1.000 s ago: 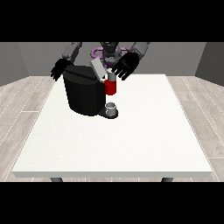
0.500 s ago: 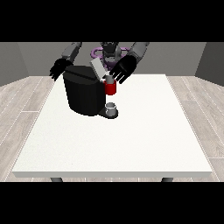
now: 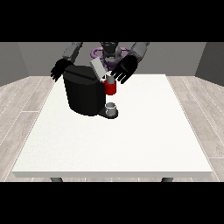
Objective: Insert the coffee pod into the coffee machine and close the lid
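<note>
My hand at the view's right (image 3: 123, 69) hangs with its fingers spread and fairly straight, gripping nothing, just above and beside the red head (image 3: 111, 88) of the coffee machine (image 3: 85, 90). Its fingertips point down toward the small grey piece on top of that red part, which I take to be the coffee pod (image 3: 110, 79), though I cannot tell whether the fingers touch it or whether the pod is fully seated. Just to the view's left of this hand the machine's light grey lid (image 3: 98, 69) stands tilted up, open, rising from the top of the black body toward my chest. Below the red head, a small grey cup (image 3: 111, 108) sits on the machine's dark base at the front, directly under the spout area and apart from my hand. The machine's black body is bulky and rounded and stands on the far left part of the white table (image 3: 131, 140), close to the edge nearest me. My other hand, at the view's left (image 3: 58, 70), hovers by the machine's upper back corner with its fingers splayed and relaxed, holding nothing; I cannot tell whether it touches the casing. Both of my grey forearms reach down from my shoulders on either side of the machine, so that the 2 hands flank its top. The near part of the table stretches toward the camera, and a pale wooden floor (image 3: 22, 109) shows around it.
</note>
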Controlling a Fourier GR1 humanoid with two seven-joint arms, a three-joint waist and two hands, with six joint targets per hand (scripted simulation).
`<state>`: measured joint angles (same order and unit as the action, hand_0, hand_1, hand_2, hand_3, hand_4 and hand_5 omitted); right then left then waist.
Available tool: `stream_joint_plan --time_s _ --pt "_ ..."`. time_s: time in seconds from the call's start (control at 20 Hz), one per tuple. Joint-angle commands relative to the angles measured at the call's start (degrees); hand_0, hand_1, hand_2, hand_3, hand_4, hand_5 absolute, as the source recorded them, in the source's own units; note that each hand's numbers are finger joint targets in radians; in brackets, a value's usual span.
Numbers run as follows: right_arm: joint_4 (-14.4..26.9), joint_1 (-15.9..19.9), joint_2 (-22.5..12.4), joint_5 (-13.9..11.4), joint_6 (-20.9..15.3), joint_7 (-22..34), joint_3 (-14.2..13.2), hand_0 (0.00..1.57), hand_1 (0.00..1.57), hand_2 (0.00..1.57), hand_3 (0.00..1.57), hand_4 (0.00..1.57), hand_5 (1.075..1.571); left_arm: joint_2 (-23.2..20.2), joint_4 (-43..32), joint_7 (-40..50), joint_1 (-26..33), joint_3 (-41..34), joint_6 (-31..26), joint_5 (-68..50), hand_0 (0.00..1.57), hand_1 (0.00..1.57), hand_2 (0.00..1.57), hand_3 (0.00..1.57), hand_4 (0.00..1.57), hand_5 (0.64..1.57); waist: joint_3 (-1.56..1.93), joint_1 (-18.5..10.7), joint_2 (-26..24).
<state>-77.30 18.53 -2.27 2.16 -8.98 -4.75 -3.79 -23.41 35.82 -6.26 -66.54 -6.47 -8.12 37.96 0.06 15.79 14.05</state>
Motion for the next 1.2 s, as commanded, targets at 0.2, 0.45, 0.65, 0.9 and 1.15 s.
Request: stream_joint_plan --time_s 0.2,0.45,0.65,0.9,1.15 --pt "-1.8 0.3 -1.0 -0.3 0.3 2.8 0.6 0.00 0.00 0.00 0.00 0.40 1.571 -0.3 -1.4 -1.1 0.2 -0.7 -1.0 -0.1 1.21 1.21 1.24 1.12 0.46 1.571 -0.06 1.0 0.5" --pt "-1.3 -0.4 0.8 -1.2 -2.4 2.3 0.7 0.00 0.00 0.00 0.00 0.38 1.571 -1.9 -1.0 -2.4 0.2 -0.2 -1.8 0.8 1.13 1.13 1.17 1.00 0.46 1.571 -0.06 -0.2 0.7" --pt "-2.0 -0.2 -1.5 0.9 1.2 1.8 -0.5 0.00 0.00 0.00 0.00 0.44 1.571 -2.1 -1.2 -2.2 0.9 0.1 -1.7 1.5 1.06 1.06 1.11 0.94 0.39 1.571 -0.04 0.1 0.2" --pt "-0.4 2.0 1.1 -0.9 -1.7 -0.5 0.7 0.00 0.00 0.00 0.00 0.46 1.571 -3.3 -0.5 -1.3 -3.7 0.0 -1.6 2.4 1.07 1.07 1.12 0.97 0.36 1.571 -0.04 0.3 3.5" --pt "-0.4 -0.3 -0.7 0.2 0.3 -0.8 -0.3 0.00 0.00 0.00 0.00 0.46 1.571 -0.5 -0.3 -2.9 0.8 3.3 -2.1 4.6 0.57 0.57 0.81 0.64 0.24 1.571 -0.03 -0.5 0.1"
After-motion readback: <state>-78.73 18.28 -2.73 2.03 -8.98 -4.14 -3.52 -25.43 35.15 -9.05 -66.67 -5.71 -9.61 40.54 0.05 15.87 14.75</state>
